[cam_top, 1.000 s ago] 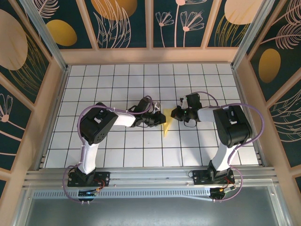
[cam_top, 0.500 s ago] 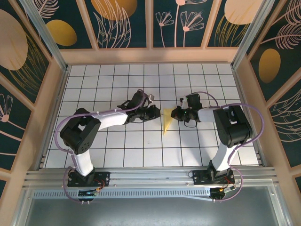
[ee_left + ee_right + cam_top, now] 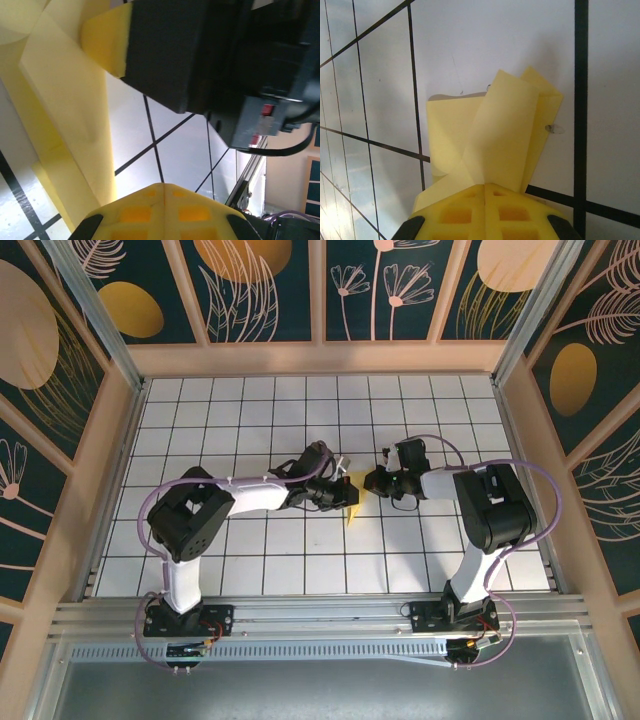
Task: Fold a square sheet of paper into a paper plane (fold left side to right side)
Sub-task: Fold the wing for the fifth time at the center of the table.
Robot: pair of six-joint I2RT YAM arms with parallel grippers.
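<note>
The folded yellow paper [image 3: 490,140] lies mid-table between the arms. The right gripper [image 3: 372,480] pinches its far end. The left gripper [image 3: 345,496] is pressed together at its left edge. Pulling the ends apart could tear the paper.

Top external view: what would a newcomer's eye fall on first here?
First the folded yellow paper at the middle of the white tiled table. Then the left arm and the right arm, which meet at it from either side; the right arm's jaws are shut on its far end.
</note>
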